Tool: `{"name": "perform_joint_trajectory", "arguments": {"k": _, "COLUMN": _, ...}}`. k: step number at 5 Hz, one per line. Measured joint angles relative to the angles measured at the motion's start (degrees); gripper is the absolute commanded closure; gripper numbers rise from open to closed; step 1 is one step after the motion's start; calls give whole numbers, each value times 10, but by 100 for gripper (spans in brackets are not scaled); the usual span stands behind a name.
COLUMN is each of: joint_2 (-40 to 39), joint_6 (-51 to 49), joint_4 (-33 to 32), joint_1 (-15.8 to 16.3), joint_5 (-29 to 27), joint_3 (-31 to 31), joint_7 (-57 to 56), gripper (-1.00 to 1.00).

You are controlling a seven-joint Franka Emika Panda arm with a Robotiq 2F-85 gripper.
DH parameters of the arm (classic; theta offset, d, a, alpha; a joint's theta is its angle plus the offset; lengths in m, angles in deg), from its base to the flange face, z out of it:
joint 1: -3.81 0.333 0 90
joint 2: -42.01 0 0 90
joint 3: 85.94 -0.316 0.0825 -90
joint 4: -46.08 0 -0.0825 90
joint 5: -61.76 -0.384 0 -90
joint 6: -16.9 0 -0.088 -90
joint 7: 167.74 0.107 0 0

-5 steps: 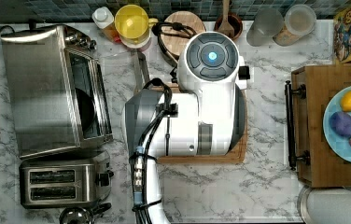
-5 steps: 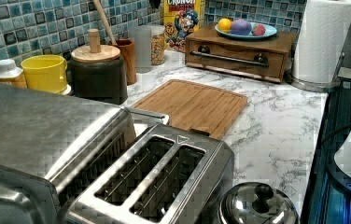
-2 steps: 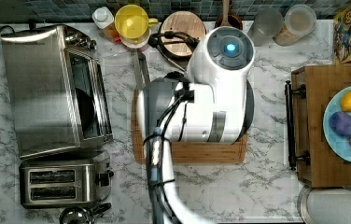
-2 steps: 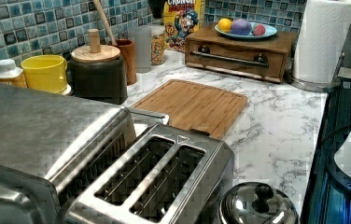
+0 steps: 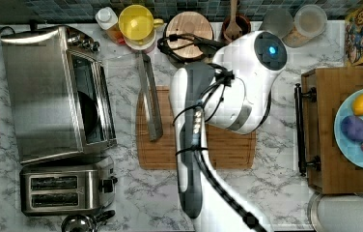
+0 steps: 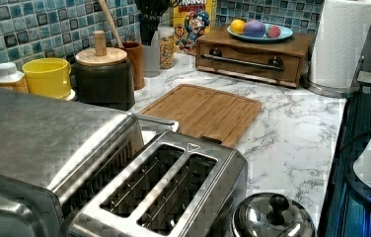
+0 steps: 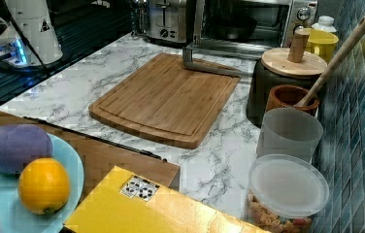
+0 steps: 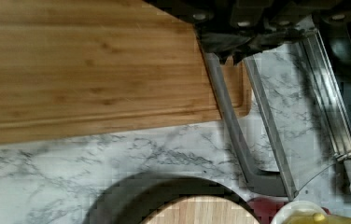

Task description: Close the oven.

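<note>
One job: we must shut the big boxy shiny steel toaster oven [image 5: 56,94] w/ the glass door.
Oven spot: it sits at the top view's left, on the white marble counter [image 5: 276,169], just beside the small steel two-slot toaster [image 5: 63,187].
Door: the see-through glass door [image 5: 121,92] lies flat & wide open. We can see the dark inside [image 7: 241,22] in the right view.
Handle: the long grey steel bar handle [image 5: 149,96] rests over the edge of the brown wooden cutting board [image 5: 218,145].
Arm: our big white robot arm [image 5: 237,82] hangs over the board, near the handle.
Hand: our dark gripper [image 8: 253,35] is right by the handle bar in the wrist view. It is nearly closed, and it doesn't touch the bar.
Done so far: not much, we think. Door is fully down.
Left to do: we think we need to get under or onto the bar, lift it up & push the door to the oven front till it shuts.
Watch out: the yellow cup [image 5: 136,21] & the dark round pot w/ a wooden lid [image 5: 189,29] stand near the door's far end.
</note>
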State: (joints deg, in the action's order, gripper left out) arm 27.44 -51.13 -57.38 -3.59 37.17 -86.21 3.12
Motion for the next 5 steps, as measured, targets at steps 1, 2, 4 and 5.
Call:
{"name": "perform_joint_trajectory", "arguments": {"k": 1, "joint_2": -2, "joint_6": 29, "joint_4": -35, "joint_1": -10, "joint_5": -72, "joint_3": 3, "joint_7": -96, "gripper": 100}}
{"name": "perform_joint_trajectory", "arguments": {"k": 2, "joint_2": -1, "joint_6": 30, "joint_4": -58, "joint_1": -12, "joint_5": -95, "joint_3": 0, "joint_7": -174, "gripper": 100}}
{"name": "perform_joint_trajectory", "arguments": {"k": 4, "joint_2": -22, "joint_6": 51, "joint_4": -59, "joint_1": -6, "joint_5": -99, "joint_3": -19, "joint_7": -189, "gripper": 100}}
{"name": "perform_joint_trajectory", "arguments": {"k": 5, "joint_2": -51, "joint_6": 69, "joint_4": -54, "joint_1": -3, "joint_5": -98, "joint_3": -26, "joint_7": -188, "gripper": 100}}
